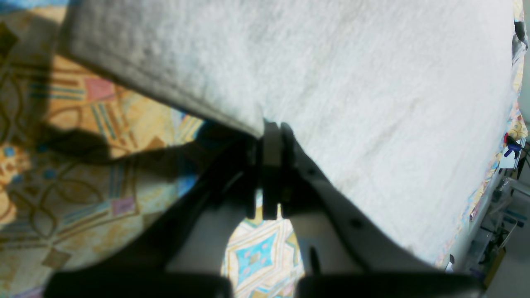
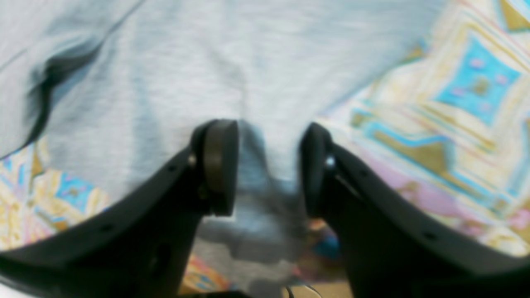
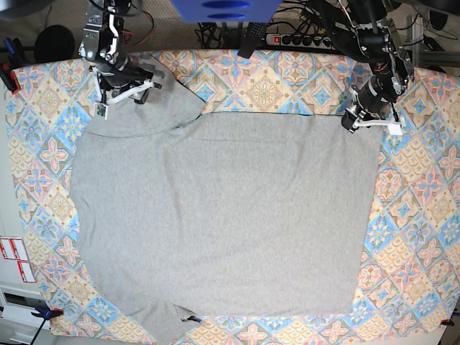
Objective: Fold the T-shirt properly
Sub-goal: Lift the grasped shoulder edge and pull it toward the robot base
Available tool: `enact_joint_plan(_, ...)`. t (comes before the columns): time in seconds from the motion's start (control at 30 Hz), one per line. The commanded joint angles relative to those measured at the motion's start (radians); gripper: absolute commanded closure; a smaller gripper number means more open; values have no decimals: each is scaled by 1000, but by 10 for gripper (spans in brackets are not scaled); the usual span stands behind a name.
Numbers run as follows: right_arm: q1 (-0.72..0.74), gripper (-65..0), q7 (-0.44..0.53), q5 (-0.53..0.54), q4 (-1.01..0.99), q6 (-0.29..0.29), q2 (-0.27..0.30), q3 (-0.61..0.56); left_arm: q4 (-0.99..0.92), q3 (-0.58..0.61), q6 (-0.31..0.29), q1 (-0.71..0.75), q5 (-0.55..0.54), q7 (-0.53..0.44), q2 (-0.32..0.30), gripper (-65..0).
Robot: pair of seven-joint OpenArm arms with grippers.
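The grey T-shirt [image 3: 223, 215] lies spread flat over most of the patterned tablecloth [image 3: 266, 79], plain side up with no lettering showing. In the base view my left gripper [image 3: 357, 118] is at the shirt's far right corner. The left wrist view shows this gripper [image 1: 272, 126] shut on the hem edge of the T-shirt [image 1: 372, 82], which hangs slightly lifted above the cloth. My right gripper [image 3: 122, 97] stands over the far left corner near the sleeve. In the right wrist view that gripper [image 2: 269, 165] is open, its pads [image 2: 219, 165] either side of a ridge of T-shirt [image 2: 186, 62].
A power strip [image 3: 302, 39] and cables lie behind the table's far edge. A blue object [image 3: 223, 8] hangs at top centre. Clamps hold the tablecloth at the left edge [image 3: 7, 72] and the near left corner [image 3: 43, 313]. A sleeve [image 3: 169, 323] reaches the near edge.
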Motion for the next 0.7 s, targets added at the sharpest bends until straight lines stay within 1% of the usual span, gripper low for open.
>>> enact_joint_plan(0.0,-5,-252,-17,16,8,11,-1,-8,6,-2,18,5,23,13,-4,0)
enact_joint_plan(0.1,-5,-248,-17,16,8,11,-1,-12,6,-2,18,6,23,14,-4,0)
enact_joint_plan(0.13,-5,-234,-17,16,8,11,-1,-10,6,-2,18,8,23,14,-4,0)
enact_joint_plan(0.27,-5,-112,-17,16,8,11,5,-2,6,-2,18,8,23,14,-6,0)
enact_joint_plan(0.37,-6,0,-17,16,8,11,5,-1,6,-2,18,11,23,16,-6,0)
enact_joint_plan(0.43,-19,0,-17,13,14,11,5,8,6,-2,18,20,23,16,-7,0)
enact_joint_plan(0.67,-83,-1,-17,14,66,11,0,107,7,-2,18,63,24,11,-12,0)
